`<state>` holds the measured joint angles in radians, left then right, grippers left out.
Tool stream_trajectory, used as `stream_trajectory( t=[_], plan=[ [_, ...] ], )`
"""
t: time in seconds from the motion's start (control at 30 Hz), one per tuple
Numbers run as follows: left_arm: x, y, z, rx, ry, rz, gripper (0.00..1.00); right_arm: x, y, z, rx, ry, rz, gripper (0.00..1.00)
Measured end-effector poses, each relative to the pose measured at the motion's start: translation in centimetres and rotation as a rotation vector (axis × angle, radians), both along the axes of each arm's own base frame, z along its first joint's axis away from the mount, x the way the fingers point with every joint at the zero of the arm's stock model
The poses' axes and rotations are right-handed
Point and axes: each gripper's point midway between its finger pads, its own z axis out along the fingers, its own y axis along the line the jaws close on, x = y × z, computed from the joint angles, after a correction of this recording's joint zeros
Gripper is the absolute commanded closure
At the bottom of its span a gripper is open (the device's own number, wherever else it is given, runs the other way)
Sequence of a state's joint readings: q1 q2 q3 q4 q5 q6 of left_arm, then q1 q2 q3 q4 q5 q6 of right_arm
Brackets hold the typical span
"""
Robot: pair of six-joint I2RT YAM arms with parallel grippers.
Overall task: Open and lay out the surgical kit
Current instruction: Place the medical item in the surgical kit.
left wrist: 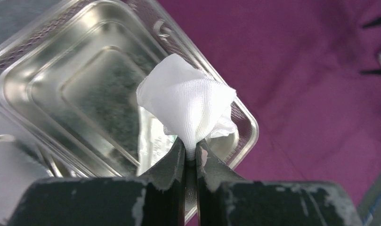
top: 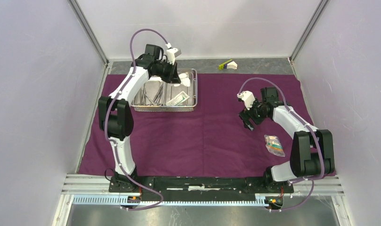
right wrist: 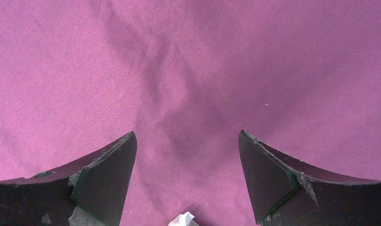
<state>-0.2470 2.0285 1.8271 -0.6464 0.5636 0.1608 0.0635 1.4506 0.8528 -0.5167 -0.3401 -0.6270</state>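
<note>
Robot lab: white-walled cell (top: 37,94), aluminium rail (top: 85,181)

Legible text, labels, brands, numbers, signs: none.
- White packet (top: 177,98), in the right compartment of the steel tray (top: 164,108), toward 11 o'clock on the purple cloth (top: 202,136): faint greenish print on its face, too small to read.
- Small clear packet (top: 274,145), toward 4 o'clock on the cloth: coloured marks, not legible as lettering.
</note>
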Motion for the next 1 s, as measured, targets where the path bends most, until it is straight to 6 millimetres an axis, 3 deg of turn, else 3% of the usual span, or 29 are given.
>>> stream_trajectory(
  t=[0.17, 0.33, 0.57, 0.7, 0.8, 1.0],
  plan=[
    [-4.7, -1.4, 1.6, -0.048, -0.040, -0.178, 0.98, 0.2, -0.1, 0.8, -0.003, -0.028, -0.012, 0.14],
    [-9.4, -5.0, 1.3, -0.036, -0.079, -0.390, 0.98, 0.9, -1.8, 2.0, -0.007, -0.070, -0.095, 0.13],
    [-19.5, -14.1, -1.1, 0.006, -0.076, -0.742, 0.98, 2.0, -9.8, 4.0, 0.034, -0.110, -0.402, 0.12],
    [-24.1, -18.7, -2.2, 0.024, -0.081, -0.886, 0.98, 1.8, -13.6, 5.2, 0.067, -0.153, -0.550, 0.12],
    [-26.3, -22.2, -3.6, 0.047, -0.095, -0.956, 0.98, 1.1, -15.0, 5.5, 0.083, -0.182, -0.617, 0.12],
    [-27.7, -27.3, -7.0, 0.088, -0.096, -0.980, 0.98, 0.1, -15.9, 5.7, 0.112, -0.208, -0.680, 0.11]
  ],
)
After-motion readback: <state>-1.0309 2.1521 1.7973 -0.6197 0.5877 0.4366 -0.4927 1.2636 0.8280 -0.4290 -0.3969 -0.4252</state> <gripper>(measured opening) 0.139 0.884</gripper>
